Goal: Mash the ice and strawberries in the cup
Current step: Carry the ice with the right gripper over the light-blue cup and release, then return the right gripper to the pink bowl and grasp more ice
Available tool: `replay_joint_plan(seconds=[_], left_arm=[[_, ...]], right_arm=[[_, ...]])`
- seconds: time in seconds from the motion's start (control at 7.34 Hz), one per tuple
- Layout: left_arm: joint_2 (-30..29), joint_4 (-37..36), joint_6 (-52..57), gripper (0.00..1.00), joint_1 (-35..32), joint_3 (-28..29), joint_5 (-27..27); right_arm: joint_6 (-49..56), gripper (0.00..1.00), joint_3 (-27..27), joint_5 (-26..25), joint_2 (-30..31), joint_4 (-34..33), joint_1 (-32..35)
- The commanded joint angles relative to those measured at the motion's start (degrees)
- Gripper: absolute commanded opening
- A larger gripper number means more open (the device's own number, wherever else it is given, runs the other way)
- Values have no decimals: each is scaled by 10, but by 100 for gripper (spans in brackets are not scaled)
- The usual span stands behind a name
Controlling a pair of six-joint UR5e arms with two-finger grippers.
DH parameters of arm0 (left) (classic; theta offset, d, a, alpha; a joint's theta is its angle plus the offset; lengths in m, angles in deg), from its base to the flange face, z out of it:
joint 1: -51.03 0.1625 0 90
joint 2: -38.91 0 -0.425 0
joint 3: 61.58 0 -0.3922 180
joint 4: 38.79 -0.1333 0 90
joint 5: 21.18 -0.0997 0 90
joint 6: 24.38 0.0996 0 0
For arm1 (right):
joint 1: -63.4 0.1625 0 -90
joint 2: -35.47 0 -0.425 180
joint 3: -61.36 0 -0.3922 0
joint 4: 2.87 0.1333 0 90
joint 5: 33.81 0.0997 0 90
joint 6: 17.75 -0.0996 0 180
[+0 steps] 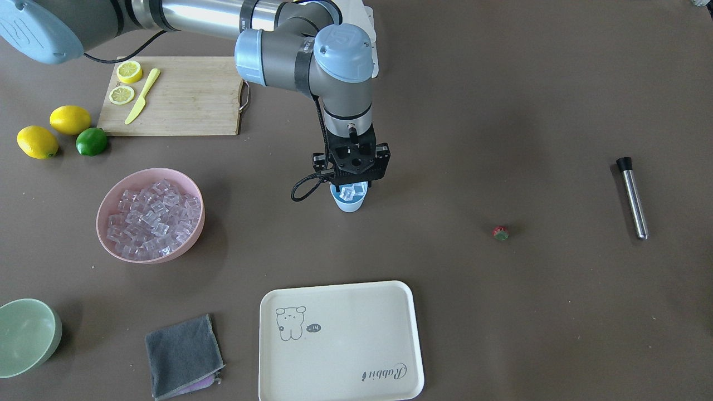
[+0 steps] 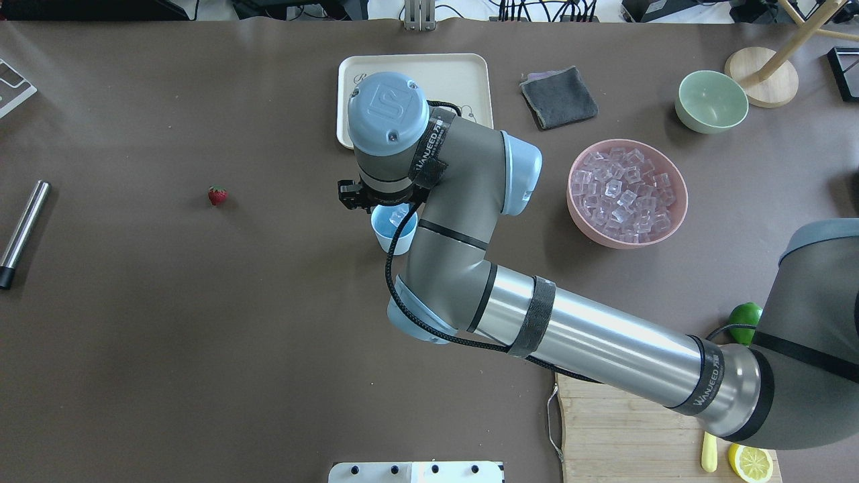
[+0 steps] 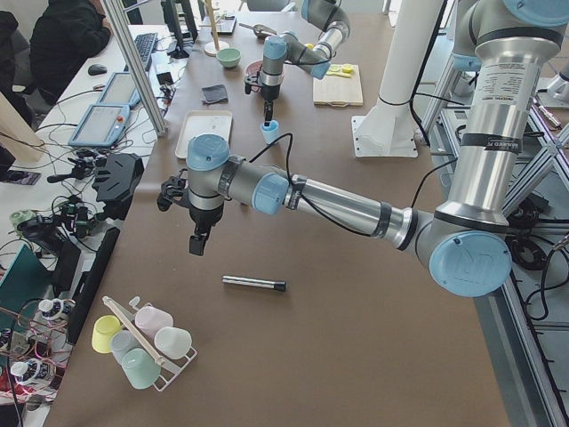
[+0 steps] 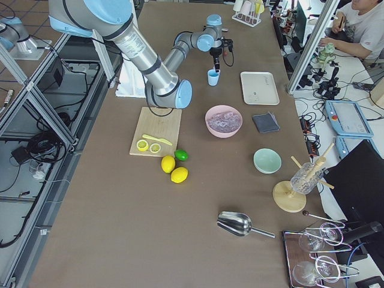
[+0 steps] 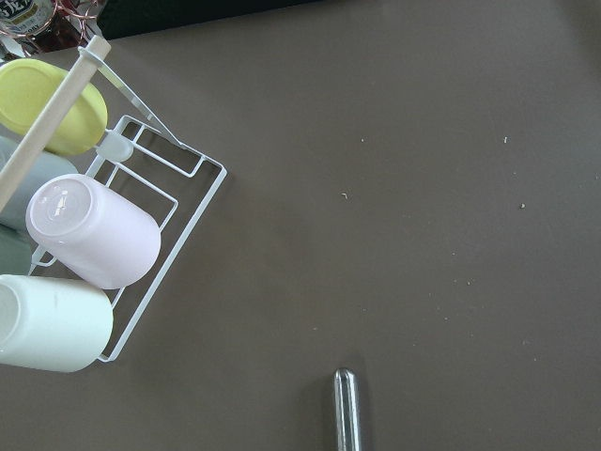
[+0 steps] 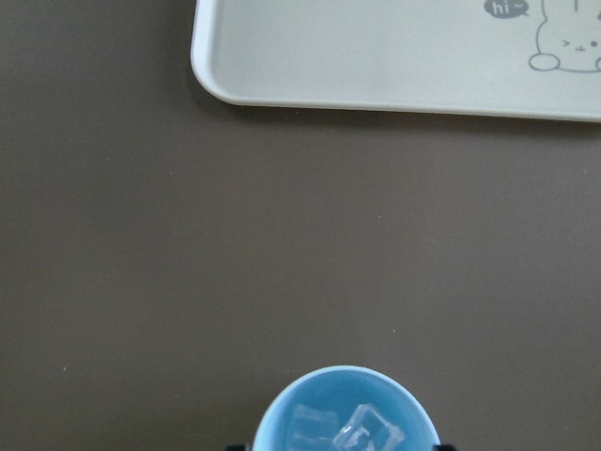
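The light-blue cup (image 1: 349, 201) stands mid-table with a few clear ice pieces (image 1: 350, 192) inside; it also shows in the overhead view (image 2: 391, 231) and the right wrist view (image 6: 346, 413). My right gripper (image 1: 350, 182) hangs straight over the cup's mouth, its dark fingertips apart on either side of the rim, holding nothing. The strawberry (image 1: 500, 233) lies alone on the table, far from the cup, and shows in the overhead view (image 2: 217, 195). My left gripper (image 3: 197, 242) shows only in the exterior left view, above the table near a metal rod; I cannot tell whether it is open.
A pink bowl (image 1: 111, 195) full of ice, a cream tray (image 1: 390, 334), a grey cloth (image 1: 184, 356), a pale green bowl (image 1: 25, 334). A cutting board (image 1: 184, 100) with lemon halves and a knife, lemons and a lime beside it. A metal rod (image 1: 633, 197) lies beyond the strawberry.
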Motion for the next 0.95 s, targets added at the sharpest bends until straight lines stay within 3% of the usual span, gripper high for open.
replay_joint_plan(seconds=[0.0, 0.14, 0.41, 0.68, 0.82], left_arm=[[2, 0, 1, 98, -1, -2, 0], [2, 0, 1, 98, 0, -1, 0], [4, 0, -1, 98, 0, -4, 0], [4, 0, -2, 98, 0, -7, 1], [4, 0, -3, 98, 0, -7, 1]], right_arm=[[2, 98, -2, 0, -1, 11, 5], [17, 98, 6, 26, -4, 6, 32], [170, 95, 80, 169, 36, -62, 151], [428, 95, 184, 201, 199, -78, 220], [565, 95, 189, 190, 249, -76, 234]])
